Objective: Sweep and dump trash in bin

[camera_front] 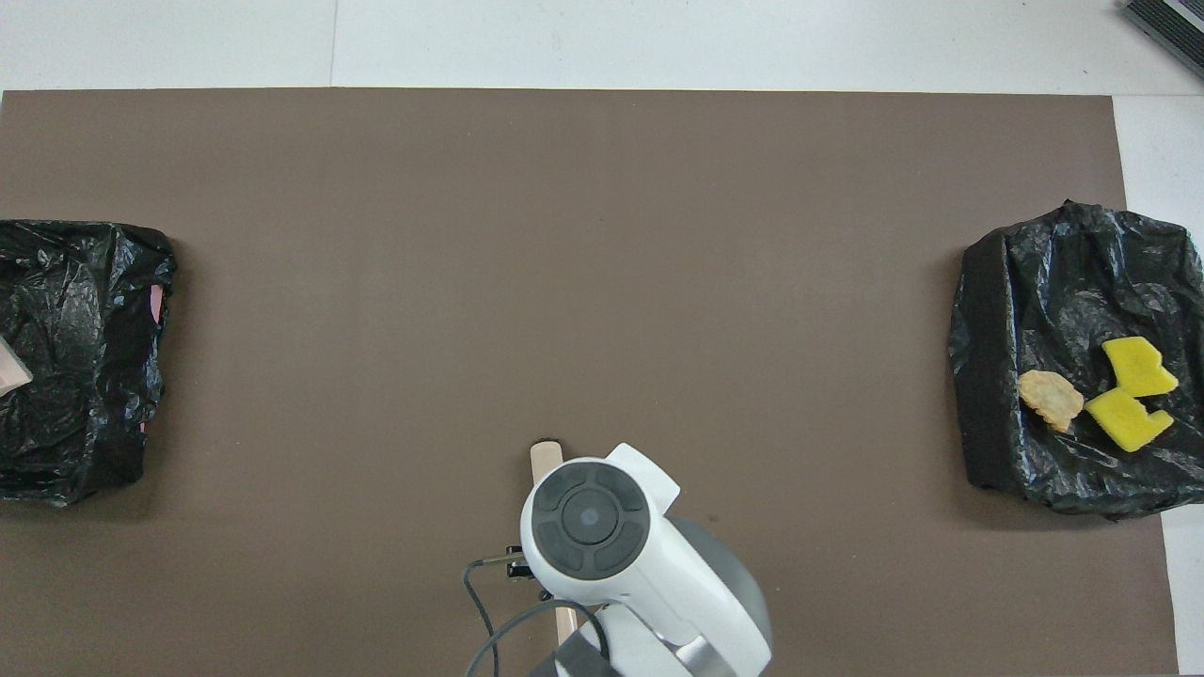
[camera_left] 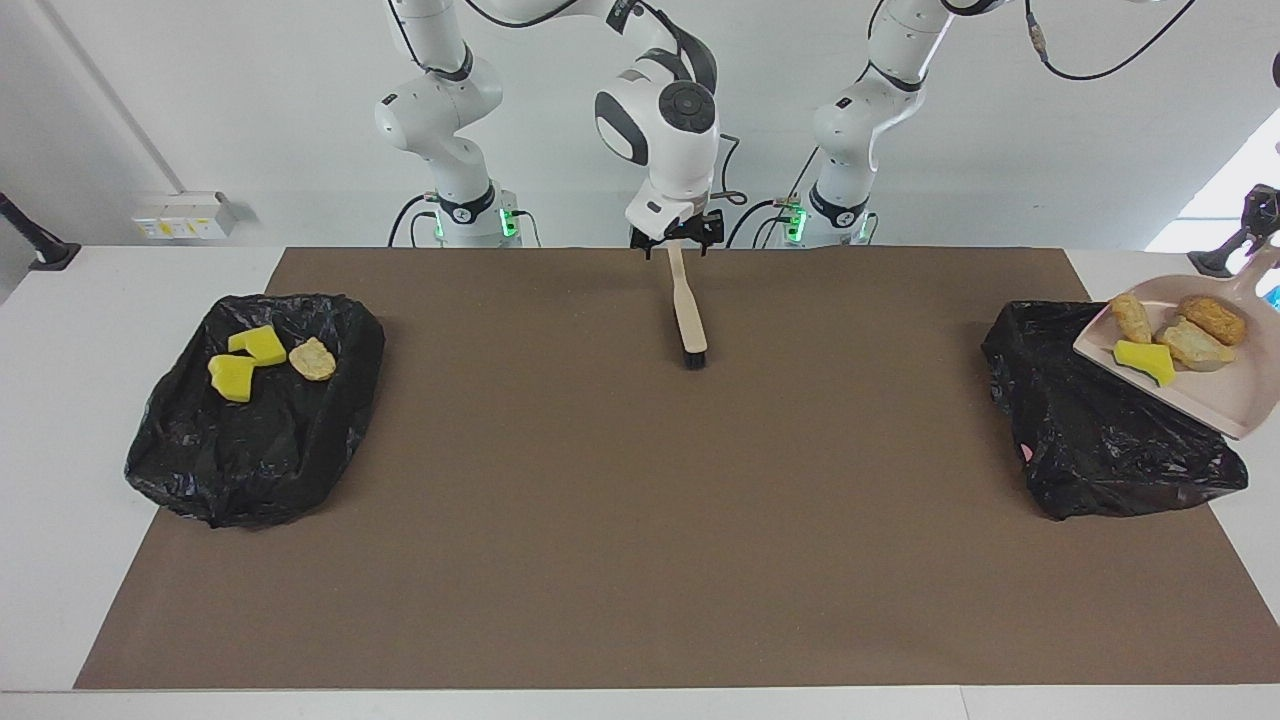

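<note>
My left gripper [camera_left: 1262,218], at the edge of the facing view, is shut on the handle of the beige dustpan [camera_left: 1235,395]. It holds the pan in the air over the black-bagged bin [camera_left: 1090,440] at the left arm's end. Trash lies in the pan: a yellow sponge chunk [camera_left: 1145,358] and three bread pieces [camera_left: 1190,343]. My right gripper [camera_left: 678,243] stands open above the handle of the beige brush [camera_left: 688,320], whose black bristles rest on the brown mat. In the overhead view the right wrist [camera_front: 588,517] covers most of the brush [camera_front: 546,453], and only a corner of the dustpan [camera_front: 7,376] shows.
A second black-bagged bin [camera_left: 250,440] at the right arm's end holds two yellow sponge chunks [camera_left: 245,362] and a bread piece [camera_left: 312,358]. That bin [camera_front: 1063,282] also shows in the overhead view. The brown mat [camera_left: 640,520] covers the table between the bins.
</note>
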{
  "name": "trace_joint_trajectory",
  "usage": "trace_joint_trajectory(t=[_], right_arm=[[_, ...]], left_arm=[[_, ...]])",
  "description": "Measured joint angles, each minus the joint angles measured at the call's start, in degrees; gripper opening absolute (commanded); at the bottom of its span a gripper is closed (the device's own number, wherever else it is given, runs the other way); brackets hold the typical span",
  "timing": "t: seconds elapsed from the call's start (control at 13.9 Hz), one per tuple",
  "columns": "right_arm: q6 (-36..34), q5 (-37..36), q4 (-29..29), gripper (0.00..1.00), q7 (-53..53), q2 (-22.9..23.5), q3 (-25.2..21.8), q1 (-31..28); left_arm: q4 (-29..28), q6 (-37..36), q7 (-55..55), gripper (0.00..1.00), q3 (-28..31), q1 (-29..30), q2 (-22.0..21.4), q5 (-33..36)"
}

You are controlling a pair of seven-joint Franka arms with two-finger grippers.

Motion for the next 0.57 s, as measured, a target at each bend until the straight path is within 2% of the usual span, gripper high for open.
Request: trace_joint_trajectory(t=[0.36,0.57], right_arm=[[-8.1,-2.82,5.63,1.0,-7.76,-2.05,-0.35,-7.91],[-10.48,-5.02,8.5,1.0,-11.13,-2.7,-0.43,-11.99]], left_arm=[[-0.03,3.96,3.73,0.0,-0.14,-2.65,0.44,6.14],[-0.88,10.08,4.81,0.0,-0.05,-2.87,1.0,10.96]])
